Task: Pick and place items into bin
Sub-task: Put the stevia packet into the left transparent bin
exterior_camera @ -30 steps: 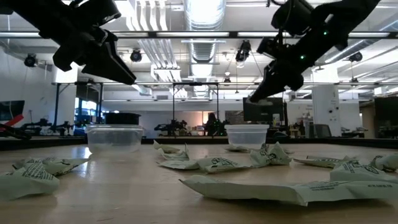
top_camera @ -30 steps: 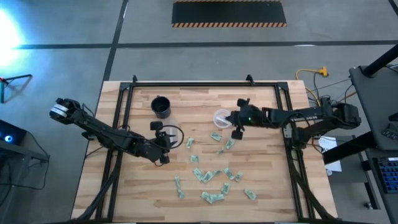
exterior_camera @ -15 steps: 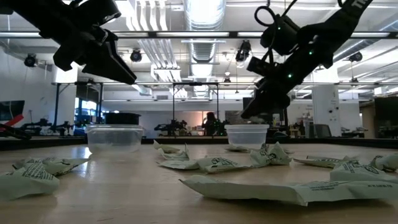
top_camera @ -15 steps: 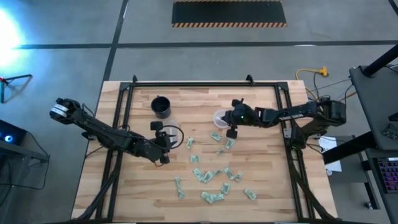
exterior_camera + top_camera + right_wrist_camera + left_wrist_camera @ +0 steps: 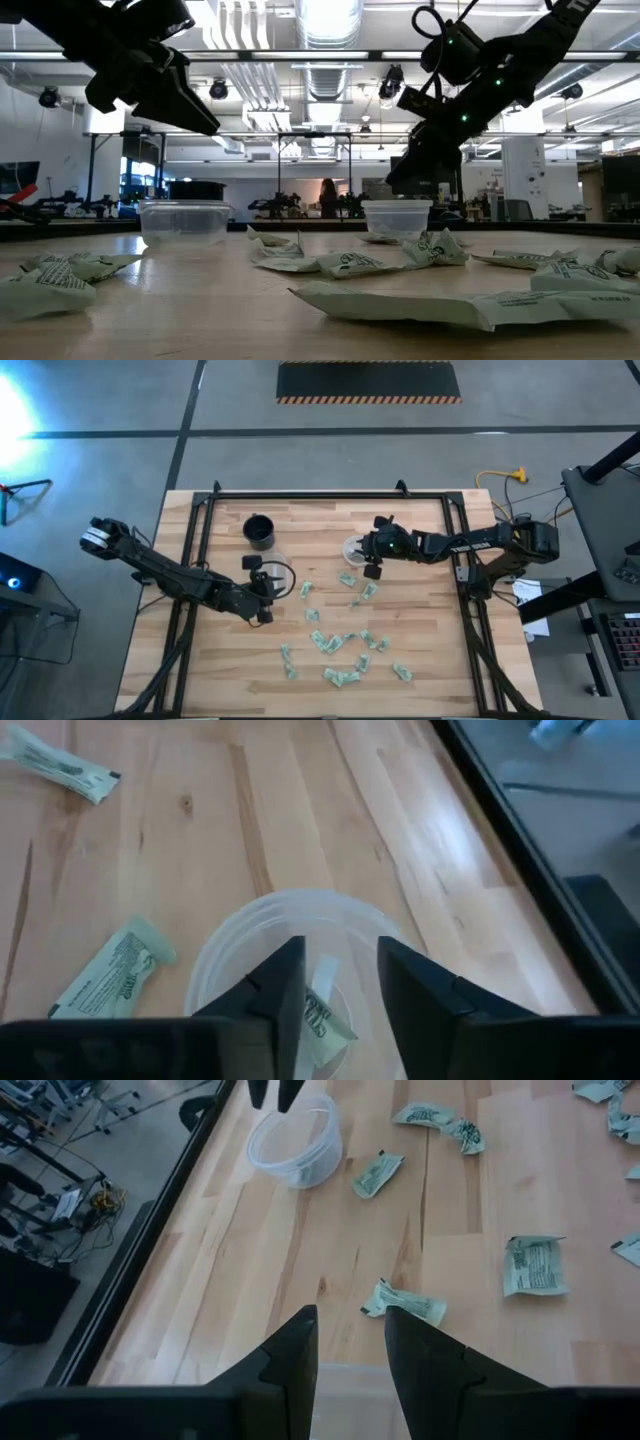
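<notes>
- On the left, my left gripper [image 5: 262, 600] hangs above the table [image 5: 420, 660], over a clear cup [image 5: 281, 577]. Its fingers [image 5: 290, 1355] stand a little apart, a narrow gap, with nothing between them.
- Behind that cup stands the black cup [image 5: 259, 531]; I leave it alone.
- In the middle the items [image 5: 335, 643] lie scattered flat on the wood, most of them loosely grouped near the front, a few closer to the cups.
- I judge these packets very light, thin and soft, with crinkled skin that may slide on the wood. I would pinch one at its wrinkled middle or a raised edge, where the fingertips can catch a fold.
- On the right, my right gripper [image 5: 373, 556] hovers over the second clear cup [image 5: 290, 970], which I take for the bin. Its fingers [image 5: 275, 990] are parted and hold nothing; one packet [image 5: 322, 1015] lies inside this cup under them.
</notes>
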### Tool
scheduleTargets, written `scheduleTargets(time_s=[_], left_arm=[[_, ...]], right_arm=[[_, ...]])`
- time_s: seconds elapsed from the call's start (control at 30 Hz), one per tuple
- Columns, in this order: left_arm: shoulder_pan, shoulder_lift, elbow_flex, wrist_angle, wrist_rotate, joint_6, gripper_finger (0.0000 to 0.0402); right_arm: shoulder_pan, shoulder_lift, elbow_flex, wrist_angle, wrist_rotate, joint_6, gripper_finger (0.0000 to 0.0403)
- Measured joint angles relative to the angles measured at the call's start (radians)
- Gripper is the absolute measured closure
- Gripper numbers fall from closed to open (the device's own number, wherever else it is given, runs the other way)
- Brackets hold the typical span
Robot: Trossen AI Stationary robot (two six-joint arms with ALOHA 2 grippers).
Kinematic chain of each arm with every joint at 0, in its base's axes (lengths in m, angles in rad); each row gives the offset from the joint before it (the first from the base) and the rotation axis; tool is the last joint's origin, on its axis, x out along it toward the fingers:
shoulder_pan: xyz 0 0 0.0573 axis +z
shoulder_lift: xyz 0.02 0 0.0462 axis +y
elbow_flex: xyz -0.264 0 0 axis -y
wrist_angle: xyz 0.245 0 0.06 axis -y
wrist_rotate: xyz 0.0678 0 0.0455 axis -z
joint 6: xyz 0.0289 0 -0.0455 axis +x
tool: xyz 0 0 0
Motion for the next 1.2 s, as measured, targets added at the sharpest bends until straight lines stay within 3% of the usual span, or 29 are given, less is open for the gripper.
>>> scheduleTargets(time_s=[0.07, 0.3, 0.47, 0.9, 1.1, 1.2], left_arm=[[0.000, 0.000, 0.000, 0.003, 0.023, 0.000, 0.0299], [-0.045, 0.027, 0.001, 0.070, 0.301, 0.005, 0.0299], [-0.129, 0.092, 0.032, 0.070, 0.329, 0.008, 0.0299], [-0.230, 0.381, 0.198, 0.056, 0.453, 0.029, 0.0299], [-0.259, 0.467, 0.326, -0.192, 0.447, 0.062, 0.0299], [-0.271, 0.483, 0.376, -0.230, 0.437, 0.094, 0.0299]], right_arm=[[0.011, -0.025, 0.000, -0.003, -0.001, -0.009, 0.0271], [0.109, -0.182, 0.000, -0.201, -0.004, -0.013, 0.0266], [0.226, -0.289, -0.020, -0.318, -0.011, 0.023, 0.0276], [0.446, -0.450, -0.106, -0.336, -0.011, 0.130, 0.0297], [0.478, -0.472, -0.123, -0.334, -0.010, 0.169, 0.0301], [0.482, -0.476, -0.126, -0.333, -0.010, 0.173, 0.0298]])
